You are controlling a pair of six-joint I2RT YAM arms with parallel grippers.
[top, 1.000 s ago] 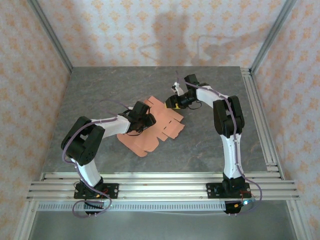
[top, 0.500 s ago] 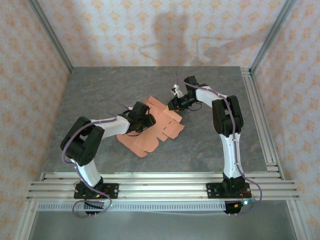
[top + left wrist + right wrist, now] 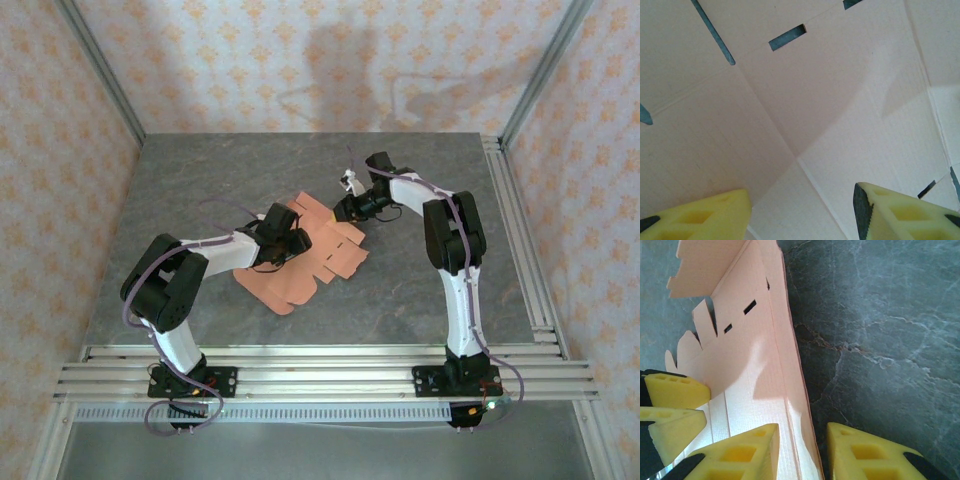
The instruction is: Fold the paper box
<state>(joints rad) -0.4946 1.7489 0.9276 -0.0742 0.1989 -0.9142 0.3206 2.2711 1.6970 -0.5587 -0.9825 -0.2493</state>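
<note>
The paper box (image 3: 322, 262) is a flat salmon-orange die-cut sheet lying mid-table. My left gripper (image 3: 287, 243) hovers low over its middle, open. In the left wrist view its jaws (image 3: 802, 212) stand wide over the creased card (image 3: 815, 100) with nothing between them. My right gripper (image 3: 345, 210) is at the sheet's far edge. In the right wrist view it (image 3: 803, 455) is open and straddles the raised edge strip of the card (image 3: 750, 365), one finger over the card and one over the table. The left gripper's yellow fingers (image 3: 672, 390) show at that view's left edge.
The sheet lies on a grey stone-patterned table (image 3: 420, 280). Aluminium rails run along the near edge (image 3: 320, 365) and the right side (image 3: 520, 240). Patterned walls close in the back and both sides.
My right gripper has shifted slightly left along the sheet's far edge, and its jaws now stand narrower. The left arm and the sheet have not moved.
</note>
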